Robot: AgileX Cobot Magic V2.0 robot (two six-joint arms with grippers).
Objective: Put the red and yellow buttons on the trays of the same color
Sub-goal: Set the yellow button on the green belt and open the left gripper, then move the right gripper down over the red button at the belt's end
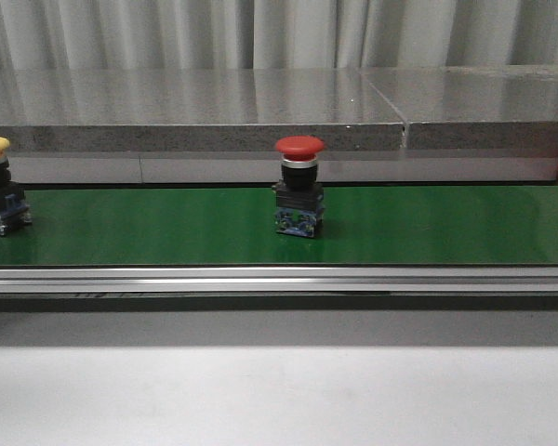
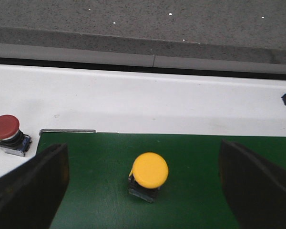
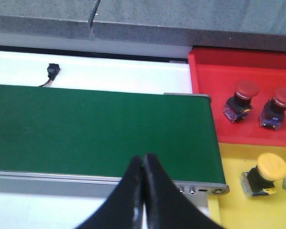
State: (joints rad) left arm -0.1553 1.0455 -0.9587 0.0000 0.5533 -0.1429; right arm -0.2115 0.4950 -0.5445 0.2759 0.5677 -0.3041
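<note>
We see a green conveyor belt running across the front view, edged along its near side by a silver aluminium rail. Behind the belt lies a grey speckled stone ledge, split by a narrow seam towards the right, with pale pleated curtains hanging beyond it. The white surface spreads out in front of the rail. In the right wrist view we notice a small black connector with thin wires resting on the white surface beside the belt.

Even overhead light; soft glare on the polished grey stone ledge; wrist-view black gripper fingers blurred, foreground out of focus.
</note>
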